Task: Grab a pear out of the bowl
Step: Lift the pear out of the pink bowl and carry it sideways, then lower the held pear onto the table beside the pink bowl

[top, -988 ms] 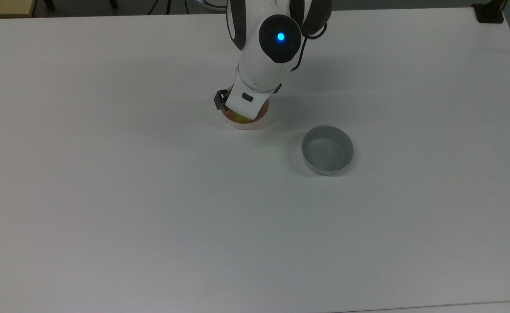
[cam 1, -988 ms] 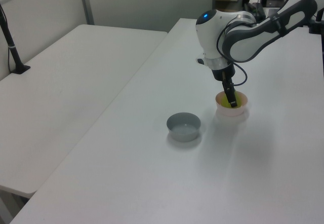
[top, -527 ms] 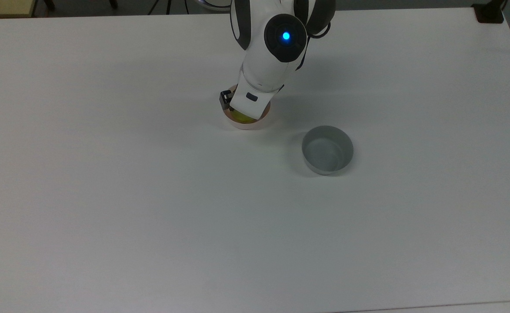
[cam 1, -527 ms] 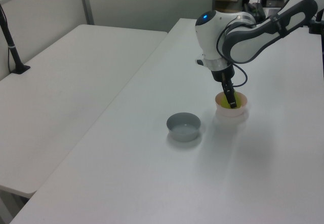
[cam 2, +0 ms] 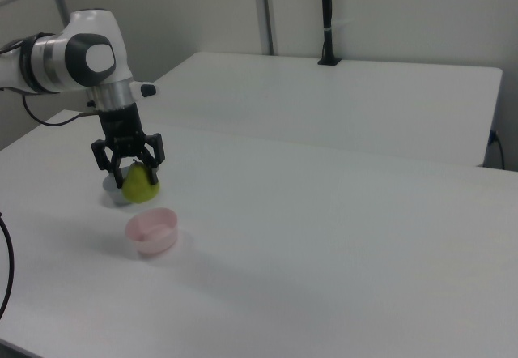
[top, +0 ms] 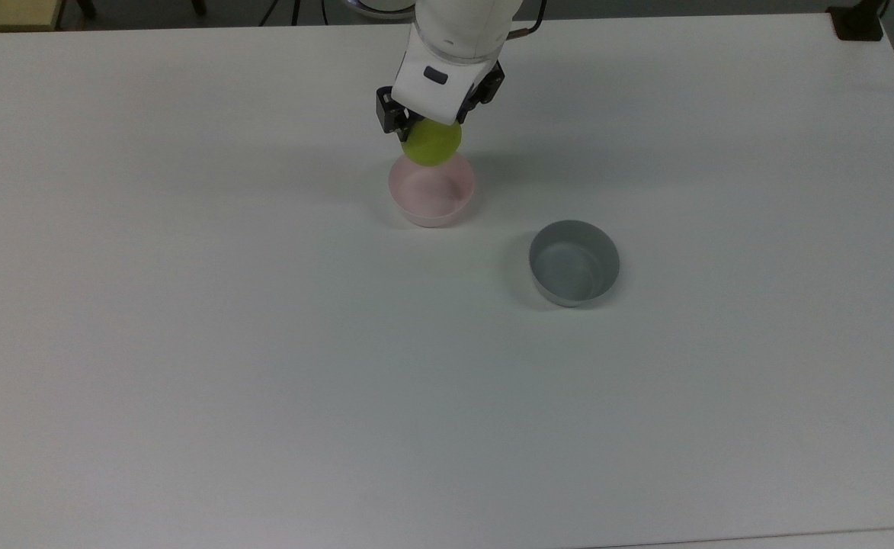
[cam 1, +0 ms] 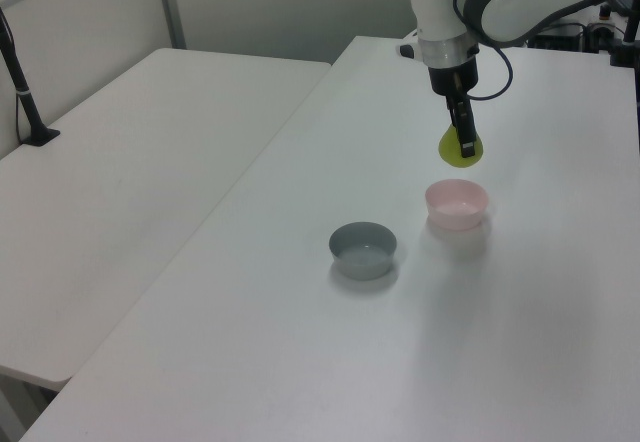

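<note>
The yellow-green pear (top: 432,142) (cam 1: 460,148) (cam 2: 140,184) hangs in the air, clamped between the fingers of my gripper (top: 433,126) (cam 1: 465,142) (cam 2: 129,166), which is shut on it. Below it on the white table stands the pale pink bowl (top: 431,191) (cam 1: 456,204) (cam 2: 151,229), with nothing inside. In the right view the pear hangs well clear above the bowl's rim. The pear's stem is visible between the fingers.
A grey bowl (top: 574,262) (cam 1: 364,249) of similar size stands on the table to the top view's right of the pink one; in the right view the grey bowl (cam 2: 114,192) is partly behind the pear. A second white table (cam 1: 120,162) stands alongside.
The gripper has risen out of the pink bowl with the pear in its grip. The bowl has stayed where it was and holds nothing now.
</note>
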Available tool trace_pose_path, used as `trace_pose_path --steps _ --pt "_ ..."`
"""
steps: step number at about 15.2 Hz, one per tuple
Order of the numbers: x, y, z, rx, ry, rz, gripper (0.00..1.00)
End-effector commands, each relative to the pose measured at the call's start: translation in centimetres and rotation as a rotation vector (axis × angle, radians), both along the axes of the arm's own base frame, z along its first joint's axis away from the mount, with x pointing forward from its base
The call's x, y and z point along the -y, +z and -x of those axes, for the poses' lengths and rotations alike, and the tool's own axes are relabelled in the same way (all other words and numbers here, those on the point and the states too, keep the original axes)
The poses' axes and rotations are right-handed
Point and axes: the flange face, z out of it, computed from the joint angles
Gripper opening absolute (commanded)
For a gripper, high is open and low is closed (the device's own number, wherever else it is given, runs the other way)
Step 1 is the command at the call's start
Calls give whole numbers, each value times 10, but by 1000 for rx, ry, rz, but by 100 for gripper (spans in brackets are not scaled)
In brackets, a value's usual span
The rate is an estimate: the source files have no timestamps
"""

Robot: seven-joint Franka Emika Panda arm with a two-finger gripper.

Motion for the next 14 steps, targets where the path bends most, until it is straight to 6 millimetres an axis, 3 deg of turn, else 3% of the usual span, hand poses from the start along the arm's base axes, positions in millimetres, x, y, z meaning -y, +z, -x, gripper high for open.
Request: trace_pose_path --steps 1,5,7,9,11,14 --pt "55 9 -11 2 -79 -20 51" --pt "155 20 -22 31 -198 -22 51" --pt "182 8 -25 21 -217 -13 53" --pt "183 -7 -35 20 -215 -8 55" --pt "182 -41 -45 -7 -209 6 55" --pt "178 -90 -55 -44 -193 40 64"
